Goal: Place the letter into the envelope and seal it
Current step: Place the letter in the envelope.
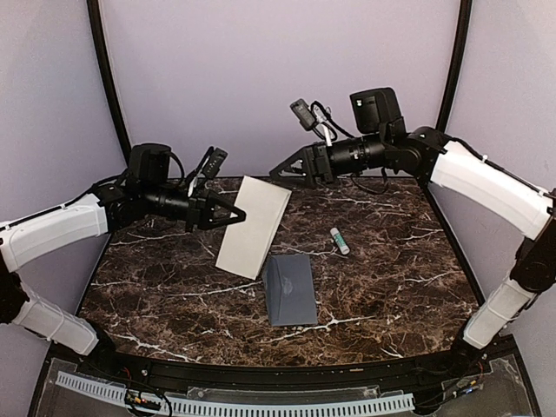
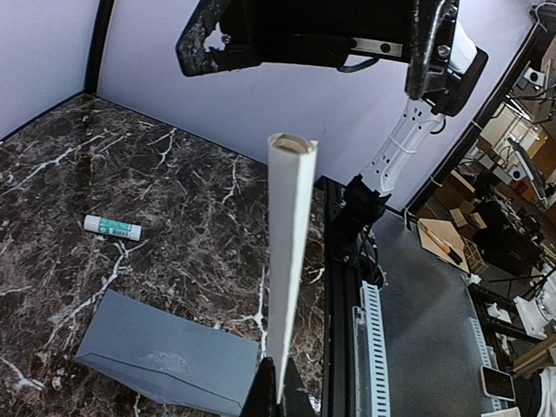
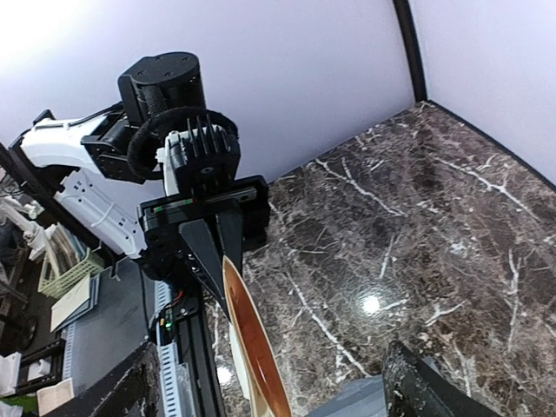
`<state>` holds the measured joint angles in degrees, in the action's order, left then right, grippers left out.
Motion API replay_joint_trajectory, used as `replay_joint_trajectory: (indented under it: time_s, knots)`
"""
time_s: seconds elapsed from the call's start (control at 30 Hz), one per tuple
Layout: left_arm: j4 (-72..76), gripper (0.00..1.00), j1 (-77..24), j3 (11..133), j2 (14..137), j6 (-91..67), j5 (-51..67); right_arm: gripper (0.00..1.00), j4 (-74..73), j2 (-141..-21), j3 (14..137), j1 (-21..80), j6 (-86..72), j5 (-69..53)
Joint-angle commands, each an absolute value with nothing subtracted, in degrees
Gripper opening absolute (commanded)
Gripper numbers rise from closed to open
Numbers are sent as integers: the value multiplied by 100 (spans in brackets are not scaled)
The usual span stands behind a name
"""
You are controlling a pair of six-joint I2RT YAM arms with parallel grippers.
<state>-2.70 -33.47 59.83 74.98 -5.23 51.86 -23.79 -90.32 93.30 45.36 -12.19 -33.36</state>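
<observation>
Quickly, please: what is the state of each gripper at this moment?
Left gripper: closed, holding the letter by its edge.
Right gripper: open, holding nothing.

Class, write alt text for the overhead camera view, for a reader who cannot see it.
The left pincer holds a cream letter up over a dark marble table; the right pincer hangs open nearby. A grey envelope and glue stick lie on it.

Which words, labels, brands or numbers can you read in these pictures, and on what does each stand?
No text can be read.
The white tube: green label, print too small to read.
The letter: the sides in view show no readable text.
The envelope: no writing visible.
</observation>
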Motion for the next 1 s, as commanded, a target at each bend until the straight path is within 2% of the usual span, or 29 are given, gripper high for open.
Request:
replay_joint_trajectory:
  time_s: [0.0, 0.13, 0.3, 0.47, 0.63, 0.83, 0.9, 0.97]
  knots:
    - [-622, 0, -3595, 6318, 7642, -428, 5690, 81, -2916, -9416, 9678, 4630, -897, -4147]
    - [-905, 0, -3799, 6502, 7866, -268, 5699, 72, -3387, -9833, 10046, 4917, -686, -4167]
    - [-952, 0, -3887, 6576, 7998, -194, 5602, 60, -3288, -10019, 10079, 5008, -728, -4478]
    - [-1003, 0, -3921, 6601, 8082, -137, 5583, 42, -3306, -10015, 10088, 5010, -696, -4471]
    - [-1035, 0, -3926, 6609, 8095, -96, 5572, 34, -3453, -9948, 10063, 4974, -579, -4446]
    - [-1072, 0, -3933, 6609, 8086, -86, 5636, 15, -3424, -9799, 9929, 4824, -571, -4721]
    - [-1080, 0, -3927, 6609, 8090, -80, 5655, 0, -3372, -9776, 9886, 4802, -586, -4813]
    - [-1090, 1, -3934, 6617, 8101, -75, 5694, 0, -3224, -9727, 9815, 4776, -637, -4873]
